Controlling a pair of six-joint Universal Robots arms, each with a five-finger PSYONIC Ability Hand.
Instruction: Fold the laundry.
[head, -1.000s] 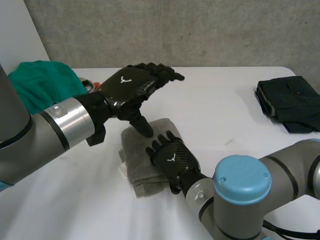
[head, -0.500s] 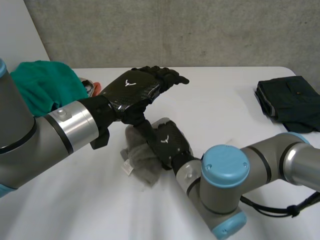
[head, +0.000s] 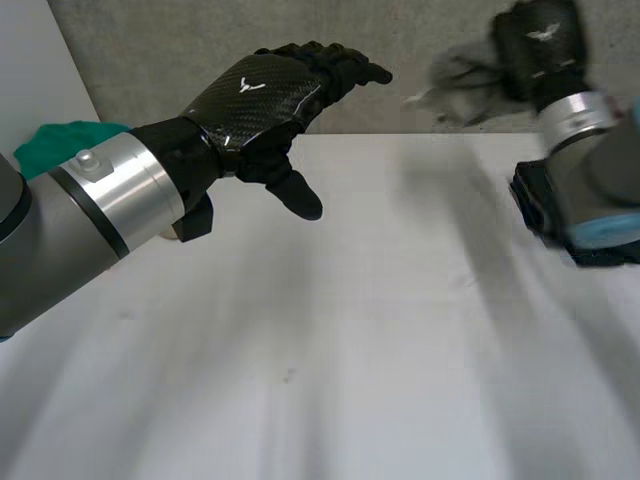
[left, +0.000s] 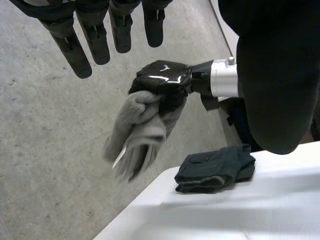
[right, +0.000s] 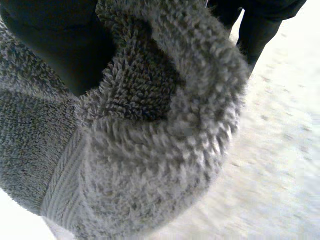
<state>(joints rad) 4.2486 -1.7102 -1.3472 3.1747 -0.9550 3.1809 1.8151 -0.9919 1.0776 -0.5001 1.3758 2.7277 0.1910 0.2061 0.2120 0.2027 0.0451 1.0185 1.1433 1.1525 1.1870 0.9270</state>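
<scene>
A folded grey towel hangs in the air above the table's far right side, bunched in my right hand, whose fingers are curled round it. In the left wrist view the right hand clasps the towel from above, and the towel droops below it. Seen from the right wrist, the towel lies pressed against the palm. My left hand hovers above the table's far left half, fingers straight, thumb out, holding nothing.
A dark folded garment lies at the table's right edge, partly behind my right arm, and is also seen from the left wrist. A green cloth sits at the far left. The white table is bare in the middle.
My right hand closed on the grey towel at the table's middle and swung it up and to the far right. My left hand rose slightly and stayed open.
</scene>
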